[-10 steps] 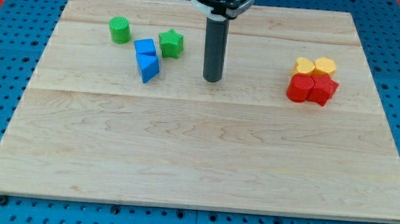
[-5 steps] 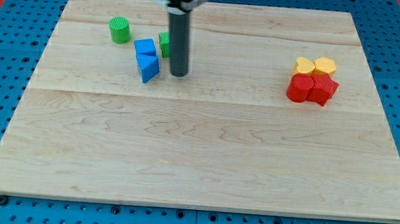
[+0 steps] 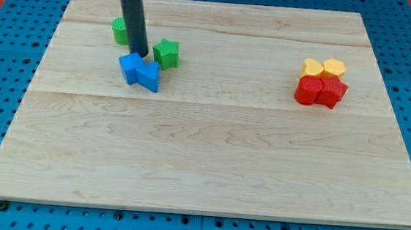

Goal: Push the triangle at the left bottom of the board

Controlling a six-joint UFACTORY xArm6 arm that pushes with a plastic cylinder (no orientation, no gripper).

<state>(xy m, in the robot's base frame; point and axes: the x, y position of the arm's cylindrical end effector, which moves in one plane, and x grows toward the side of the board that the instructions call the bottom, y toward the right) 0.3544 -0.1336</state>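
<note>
The blue triangle [image 3: 150, 76] lies in the board's upper left area, touching a blue cube [image 3: 129, 67] on its left. My tip [image 3: 140, 55] stands just above these two blue blocks, at their top edge. A green star [image 3: 167, 53] lies just right of the tip. A green cylinder [image 3: 120, 31] is partly hidden behind the rod, up and left of the tip.
At the view's right a cluster stands together: two yellow blocks [image 3: 324, 68] above a red cylinder [image 3: 309, 91] and a red block [image 3: 331, 92]. The wooden board [image 3: 209, 167] lies on a blue perforated table.
The rod has moved left from the board's upper middle to the blue blocks. The blue cube and triangle have shifted left and down and turned. The green star has moved slightly left and down.
</note>
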